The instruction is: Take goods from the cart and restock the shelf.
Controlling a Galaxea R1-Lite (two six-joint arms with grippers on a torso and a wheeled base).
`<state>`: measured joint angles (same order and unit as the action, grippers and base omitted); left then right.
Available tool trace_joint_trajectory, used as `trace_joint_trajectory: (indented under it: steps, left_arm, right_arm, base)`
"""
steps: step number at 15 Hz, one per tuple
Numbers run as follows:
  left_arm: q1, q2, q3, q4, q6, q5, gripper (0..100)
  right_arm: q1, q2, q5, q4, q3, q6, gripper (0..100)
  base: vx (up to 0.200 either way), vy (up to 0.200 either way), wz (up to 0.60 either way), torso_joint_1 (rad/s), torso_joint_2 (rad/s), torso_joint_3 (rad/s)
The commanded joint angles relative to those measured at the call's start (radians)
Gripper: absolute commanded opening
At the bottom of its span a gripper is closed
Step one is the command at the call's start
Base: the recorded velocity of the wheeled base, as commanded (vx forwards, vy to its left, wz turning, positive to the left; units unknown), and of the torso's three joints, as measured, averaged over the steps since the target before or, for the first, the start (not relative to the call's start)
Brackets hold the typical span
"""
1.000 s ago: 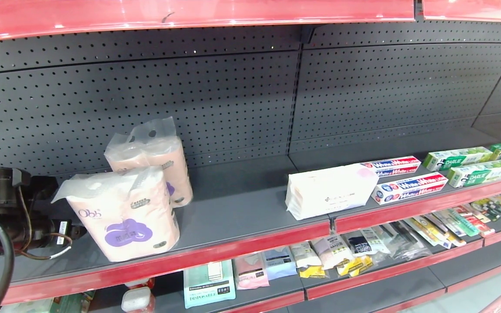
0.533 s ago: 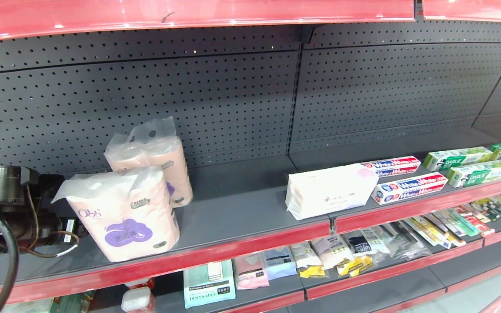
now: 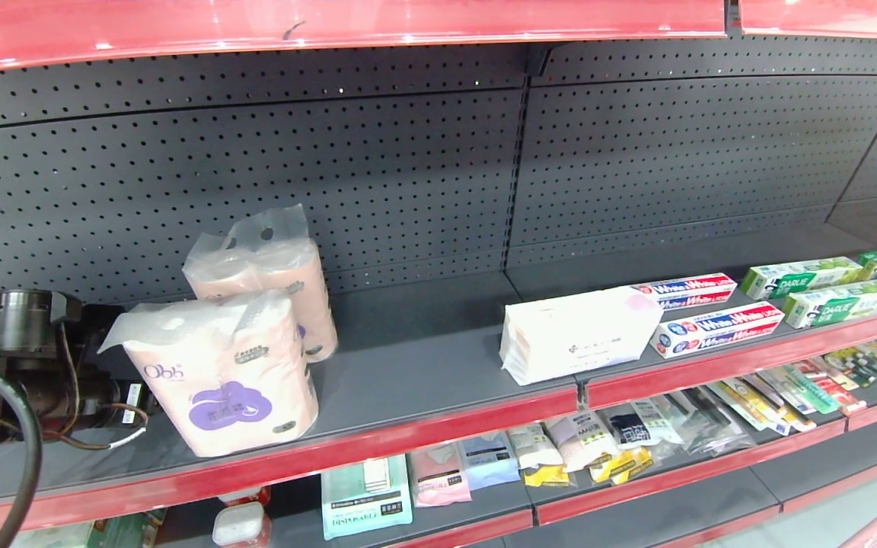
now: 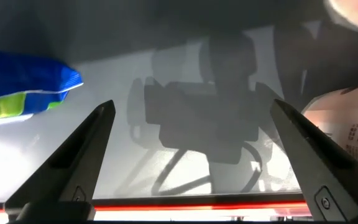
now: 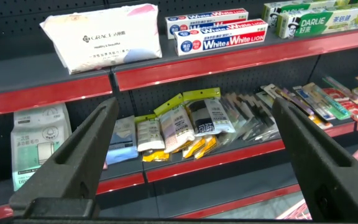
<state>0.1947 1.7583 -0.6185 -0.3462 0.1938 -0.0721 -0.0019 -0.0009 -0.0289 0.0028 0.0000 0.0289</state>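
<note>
Two pink toilet-roll packs stand on the grey shelf point(image 3: 423, 365): one at the front edge point(image 3: 221, 373), one behind it point(image 3: 267, 274). My left arm's wrist point(image 3: 35, 365) lies on the shelf just left of the front pack. In the left wrist view, my left gripper point(image 4: 192, 106) is open over bare shelf with nothing between its fingers, and the pink pack point(image 4: 353, 130) sits off to one side. My right gripper point(image 5: 196, 101) is open and holds nothing. It hangs in front of the shelving, facing a white tissue pack point(image 5: 101, 36).
The tissue pack point(image 3: 579, 333), red-and-white toothpaste boxes point(image 3: 716, 329) and green boxes point(image 3: 842, 301) fill the shelf's right part. Bare shelf lies between the rolls and the tissues. A blue-green bag point(image 4: 17, 87) lies beyond the left gripper. Small packets point(image 3: 583, 441) crowd the lower shelf.
My left arm has slid a little to the right along the shelf. The front toilet-roll pack has shifted slightly right with it. Everything else stays put.
</note>
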Motion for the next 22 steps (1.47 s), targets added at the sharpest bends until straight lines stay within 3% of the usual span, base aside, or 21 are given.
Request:
trace_joint_trajectory:
  steps: [1, 22]
  left_arm:
    - [-0.009, 0.004, -0.006, -0.001, -0.001, 0.0, 100]
    - [-0.06, 0.013, -0.021, 0.001, 0.001, -0.002, 100]
  right_arm:
    - [0.0, 0.001, 0.0, 0.0, 0.0, 0.0, 100]
    - [0.0, 0.001, 0.0, 0.0, 0.0, 0.0, 100]
  base:
    - [0.0, 0.0, 0.0, 0.0, 0.0, 0.0]
    - [0.0, 0.0, 0.0, 0.0, 0.0, 0.0]
